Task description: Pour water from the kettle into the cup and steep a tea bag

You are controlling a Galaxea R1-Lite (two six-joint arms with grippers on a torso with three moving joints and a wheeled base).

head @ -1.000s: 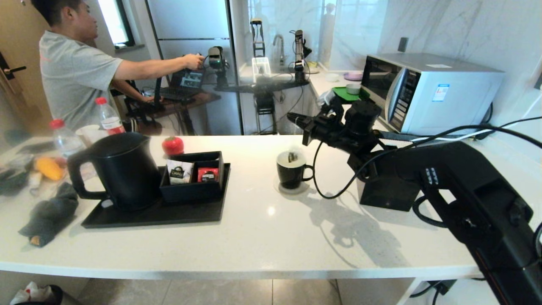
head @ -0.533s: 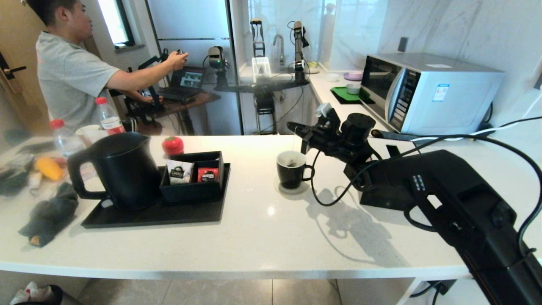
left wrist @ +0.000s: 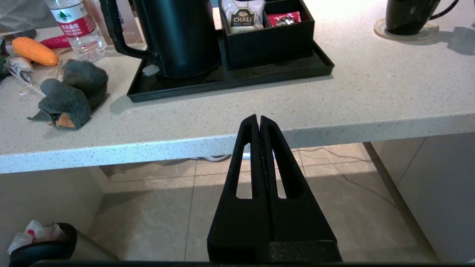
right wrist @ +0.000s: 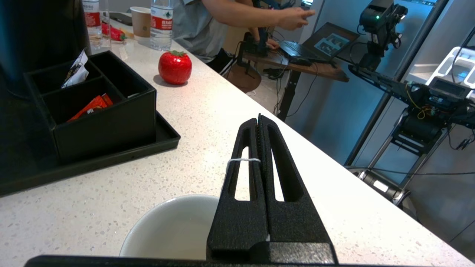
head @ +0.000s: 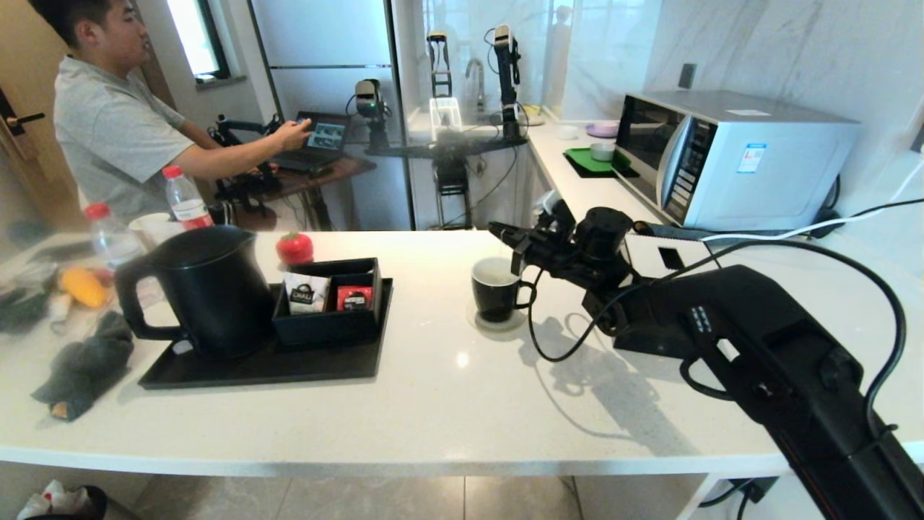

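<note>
The black kettle point(head: 195, 289) stands on the left end of a black tray point(head: 289, 367); its lower body also shows in the left wrist view point(left wrist: 178, 37). The black cup point(head: 495, 292) with a white inside point(right wrist: 174, 230) sits on a coaster mid-counter. My right gripper point(head: 499, 232) hovers just above the cup's rim, shut on the tea bag's thin white string point(right wrist: 241, 160), which loops over one finger. The pouch itself is hidden, hanging down into the cup. My left gripper point(left wrist: 258, 118) is shut and empty, parked in front of the counter's front edge.
A black compartment box point(head: 328, 307) on the tray holds a white sachet point(head: 302, 296) and a red sachet point(head: 354, 297). A red tomato-shaped thing point(head: 294, 248), bottles point(head: 186, 198), a grey cloth point(head: 86, 365) and a microwave point(head: 729, 155) stand around. A person point(head: 108, 123) is behind.
My right gripper has come down toward the cup, and the tea bag that hung above the rim has sunk inside. The person's arm behind has dropped.
</note>
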